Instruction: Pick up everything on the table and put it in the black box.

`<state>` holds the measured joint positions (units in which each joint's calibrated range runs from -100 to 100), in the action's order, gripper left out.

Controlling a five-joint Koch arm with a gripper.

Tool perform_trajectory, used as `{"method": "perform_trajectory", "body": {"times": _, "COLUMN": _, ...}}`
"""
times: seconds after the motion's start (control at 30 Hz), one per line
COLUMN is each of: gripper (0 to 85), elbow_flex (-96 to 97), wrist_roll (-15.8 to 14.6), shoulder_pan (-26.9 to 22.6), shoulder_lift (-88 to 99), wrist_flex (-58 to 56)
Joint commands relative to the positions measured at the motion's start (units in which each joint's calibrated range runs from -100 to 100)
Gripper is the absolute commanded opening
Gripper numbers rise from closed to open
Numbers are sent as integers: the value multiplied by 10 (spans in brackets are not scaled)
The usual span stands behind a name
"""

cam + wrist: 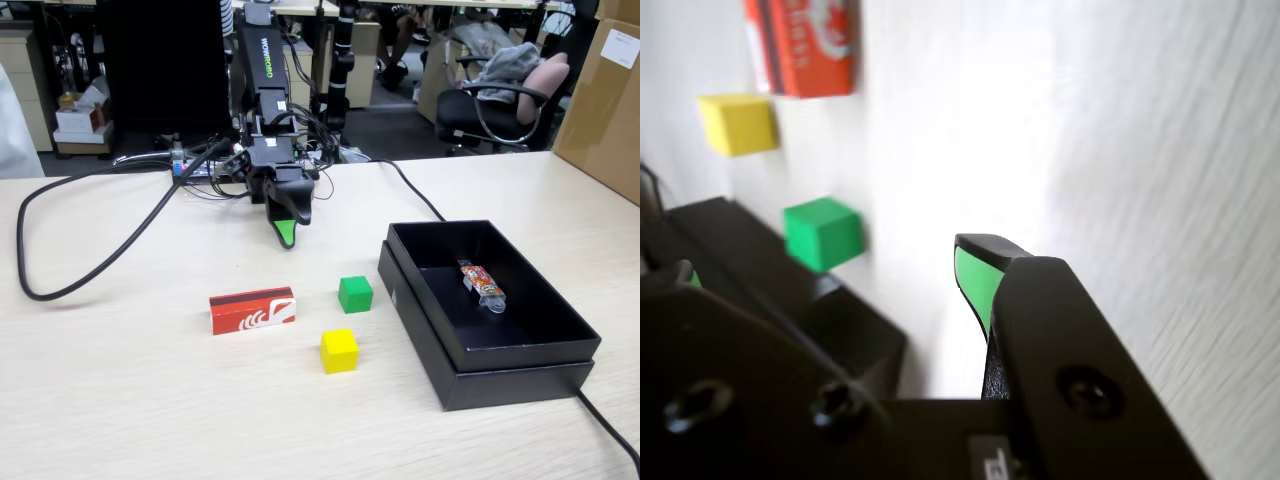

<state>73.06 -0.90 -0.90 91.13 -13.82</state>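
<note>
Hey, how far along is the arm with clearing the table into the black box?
Just begun, by the look of it. The black box holds only a small colourful packet. Nothing is in hand: the gripper hangs near the arm's base, gripping nothing. Left on the table: green cube, yellow cube, red box.

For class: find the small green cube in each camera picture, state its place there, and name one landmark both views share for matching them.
Fixed view: green cube sits centre, between the red box and the black box, just behind the yellow cube.
Wrist view: green cube lies left of centre, below the yellow cube, beside the black box's corner.
Shared landmark: the yellow cube.
</note>
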Motion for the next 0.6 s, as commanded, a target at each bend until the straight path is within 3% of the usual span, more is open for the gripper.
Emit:
{"method": "perform_trajectory", "body": {"times": 0.0, "gripper": 485, "elbow_flex": -96, "wrist_roll": -21, "shoulder_pan": -19, "shoulder_lift": 34, "wrist_flex": -111}}
{"method": "perform_trajectory", "body": {"times": 0.3, "gripper": 475, "elbow_flex": -272, "wrist_roll": -36, "shoulder_pan": -49, "shoulder_lift": 28, "wrist_flex": -229}}
{"method": "perform_trajectory", "body": {"times": 0.43, "gripper": 476, "elbow_flex": -430, "wrist_roll": -42, "shoulder_pan": -47, "shoulder_lift": -112, "wrist_flex": -319}}
{"method": "perform_trajectory", "body": {"times": 0.57, "gripper": 476, "elbow_flex": -507, "wrist_roll": -42, "shoulder_pan": -45, "shoulder_lift": -245, "wrist_flex": -340}}
